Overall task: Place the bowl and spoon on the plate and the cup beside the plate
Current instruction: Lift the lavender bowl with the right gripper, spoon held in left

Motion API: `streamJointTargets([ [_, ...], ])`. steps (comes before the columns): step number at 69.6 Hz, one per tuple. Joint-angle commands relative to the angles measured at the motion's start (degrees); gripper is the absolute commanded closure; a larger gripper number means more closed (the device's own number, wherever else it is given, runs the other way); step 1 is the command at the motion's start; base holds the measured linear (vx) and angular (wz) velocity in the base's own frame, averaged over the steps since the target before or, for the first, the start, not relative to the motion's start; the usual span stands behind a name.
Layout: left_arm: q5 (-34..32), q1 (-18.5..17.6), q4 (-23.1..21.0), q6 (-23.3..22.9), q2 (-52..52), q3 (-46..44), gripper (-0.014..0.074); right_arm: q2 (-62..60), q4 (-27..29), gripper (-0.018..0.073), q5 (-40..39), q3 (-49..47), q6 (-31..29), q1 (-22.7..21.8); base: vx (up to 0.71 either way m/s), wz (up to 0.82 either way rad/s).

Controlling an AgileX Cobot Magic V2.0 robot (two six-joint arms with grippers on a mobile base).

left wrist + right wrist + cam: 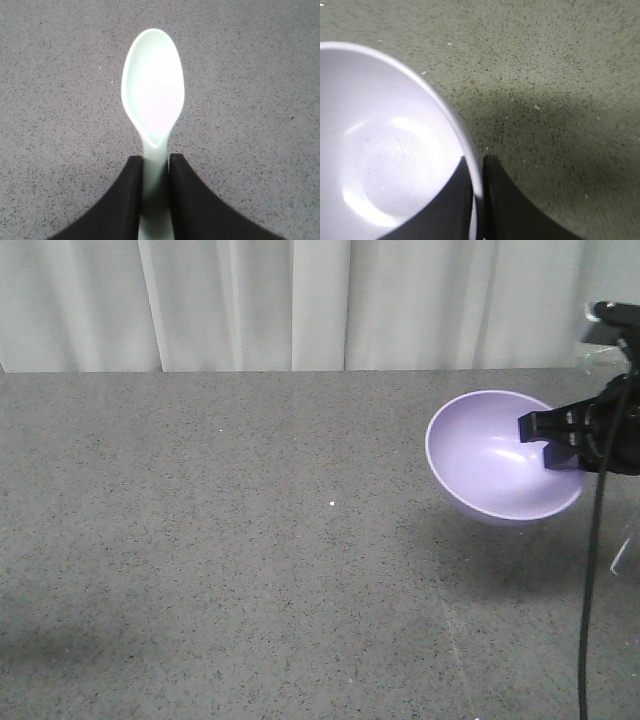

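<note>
Front view: bowl (500,455) is at the right edge of frame, off the desk (250,540), tilted so its opening faces the camera, with its shadow on the desk just below. A black finger sits inside the bowl at its right side, and a black cable (592,570) hangs down in front of the arm. White curtain (300,300) runs behind the desk. This view does not show how the grip is made; the right wrist view does. There the right end effector (477,161) is pinched on the bowl's rim, one finger inside against the wall and one outside, with only the thin rim between them and speckled desk beyond. The spoon (152,90) shows only in the left wrist view. The left end effector (155,159) is clamped on its handle just behind the scoop, one finger on each side, scoop pointing straight away from the camera with the hollow side up. Grey desk fills the background, and the spoon hangs well above it.
</note>
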Motion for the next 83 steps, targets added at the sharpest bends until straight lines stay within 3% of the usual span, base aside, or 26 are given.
streamJointTargets([
  [1, -3.16, -0.27, -0.09, -0.59, -0.60, -1.35, 0.0604, -7.62, 0.48, 0.0565, 1.73, -1.46, -0.58, -0.36, 0.00, 0.00],
  [16, -3.16, -0.27, -0.09, -0.59, -0.60, -1.35, 0.0604, -19.39, -0.15, 0.0565, 7.73, -1.46, -0.58, -0.36, 0.00, 0.00],
  [28, -3.16, -0.27, -0.09, -0.59, -0.60, -1.35, 0.0604, -24.27, -1.05, 0.0565, 8.14, -1.46, -0.58, -0.36, 0.00, 0.00],
  [83, -3.16, -0.27, -0.09, -0.59, -0.60, -1.35, 0.0604, -24.29, -1.68, 0.0565, 10.45, -1.46, -0.58, -0.36, 0.00, 0.00],
])
